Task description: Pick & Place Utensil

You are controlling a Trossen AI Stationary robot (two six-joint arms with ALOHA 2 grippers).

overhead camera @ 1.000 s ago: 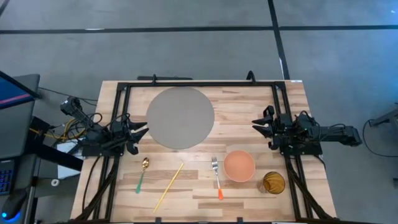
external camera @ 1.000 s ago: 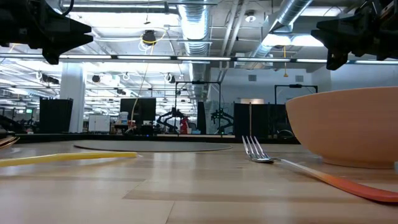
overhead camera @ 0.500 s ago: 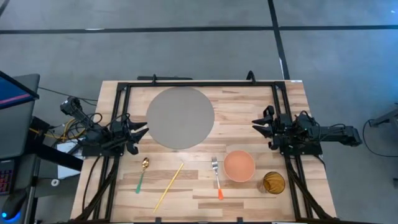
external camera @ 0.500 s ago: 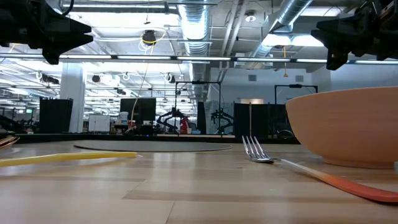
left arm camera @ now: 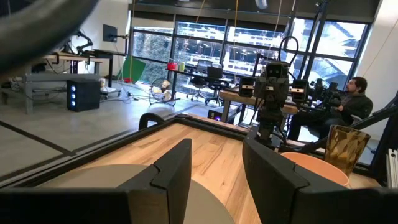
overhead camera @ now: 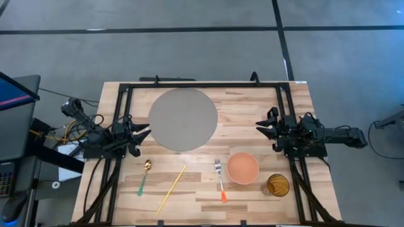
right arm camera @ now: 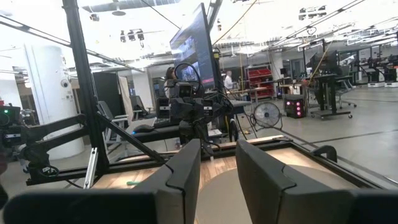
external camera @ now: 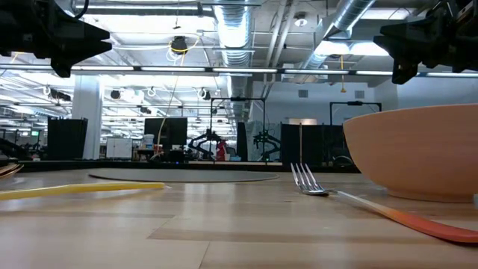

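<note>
A fork [overhead camera: 219, 180] with an orange handle lies flat on the wood beside the salmon bowl [overhead camera: 243, 168]; the low view shows the fork [external camera: 310, 183] close up. A spoon [overhead camera: 144, 175] with a green handle and a yellow chopstick [overhead camera: 171, 189] lie flat toward the near left. A grey round mat [overhead camera: 183, 118] sits at the far middle. My left gripper [overhead camera: 144, 133] hovers open at the table's left side above the wood. My right gripper [overhead camera: 262, 129] hovers open at the right side. Both touch nothing.
A gold faceted glass [overhead camera: 277, 185] stands at the near right next to the bowl. A black metal frame [overhead camera: 202, 85] runs along the far edge and both sides. Bare wood lies between the mat and the utensils. A person [left arm camera: 353, 99] sits in the room beyond.
</note>
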